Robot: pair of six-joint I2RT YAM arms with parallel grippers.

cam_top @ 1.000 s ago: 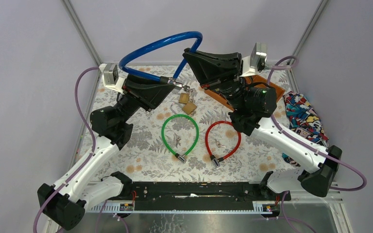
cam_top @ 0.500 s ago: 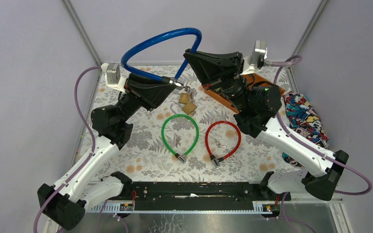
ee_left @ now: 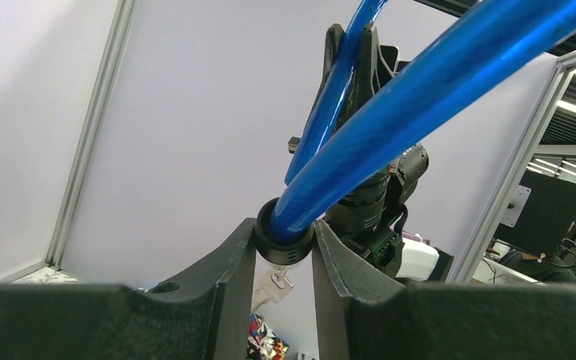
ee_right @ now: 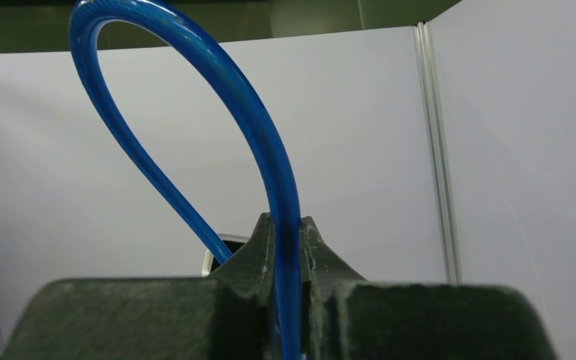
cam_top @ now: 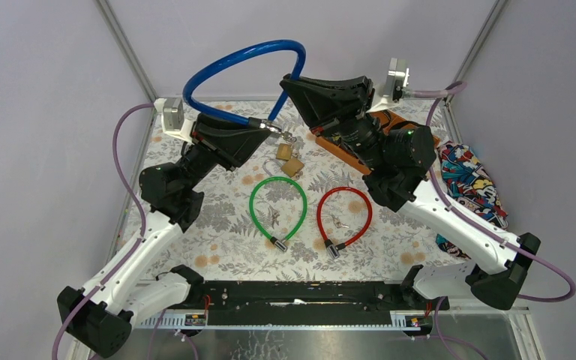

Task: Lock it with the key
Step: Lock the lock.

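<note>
A blue cable lock (cam_top: 229,66) arcs high above the back of the table, held between both arms. My left gripper (cam_top: 268,130) is shut on its black lock barrel (ee_left: 283,241), with silver keys (ee_left: 276,285) hanging below the barrel; the keys also show in the top view (cam_top: 289,138). My right gripper (cam_top: 288,79) is shut on the cable's other end, the blue cable (ee_right: 285,202) running straight up between its fingers. The two cable ends are a little apart.
Two brass padlocks (cam_top: 288,159) lie under the held barrel. A green cable lock (cam_top: 277,208) and a red cable lock (cam_top: 344,216) lie mid-table. An orange tray (cam_top: 397,131) sits at the back right, a colourful cloth (cam_top: 471,184) at the right edge.
The right arm has turned slightly with its cable end; the blue loop has shifted only a little. The left gripper has held almost still.
</note>
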